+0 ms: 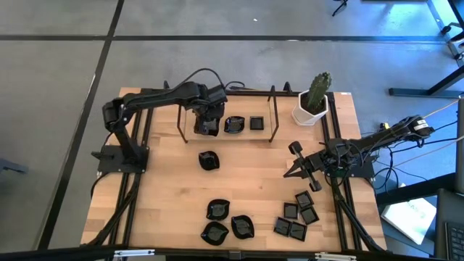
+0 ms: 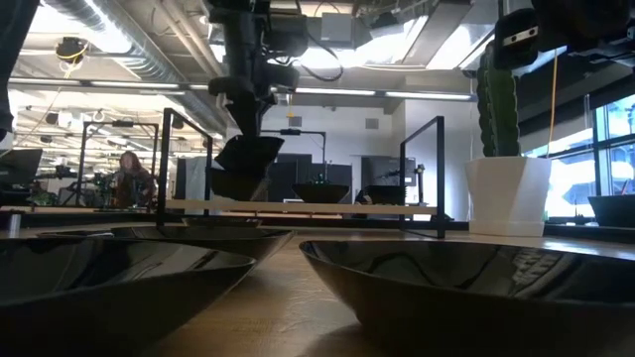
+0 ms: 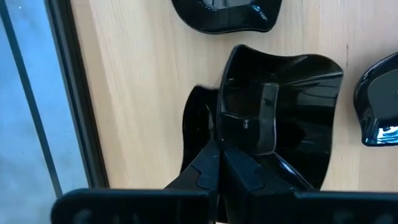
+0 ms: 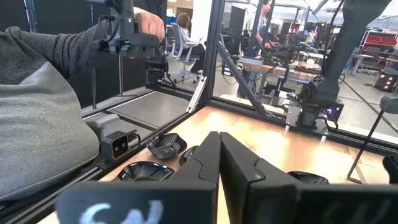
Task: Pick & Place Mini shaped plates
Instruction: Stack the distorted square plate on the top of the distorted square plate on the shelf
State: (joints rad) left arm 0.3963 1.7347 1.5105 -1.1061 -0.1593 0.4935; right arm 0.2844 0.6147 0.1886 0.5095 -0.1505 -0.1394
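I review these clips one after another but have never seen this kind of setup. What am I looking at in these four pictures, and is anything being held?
Two dark robot arms work at a wooden table. One picture looks straight down on it, one looks level across the tabletop, and one comes from a camera on each arm's wrist.

The left gripper is at the far side, over a low black rack. Its fingers are shut on a small glossy black wavy plate, seen close in the left wrist picture and hanging above the rack in the level picture. Three more plates already sit within the rack.

The right gripper waits at the right side, shut and holding nothing.

Other black plates lie loose: one in the middle, wavy ones and square ones near the front edge. A white pot with a cactus stands at the far right corner.
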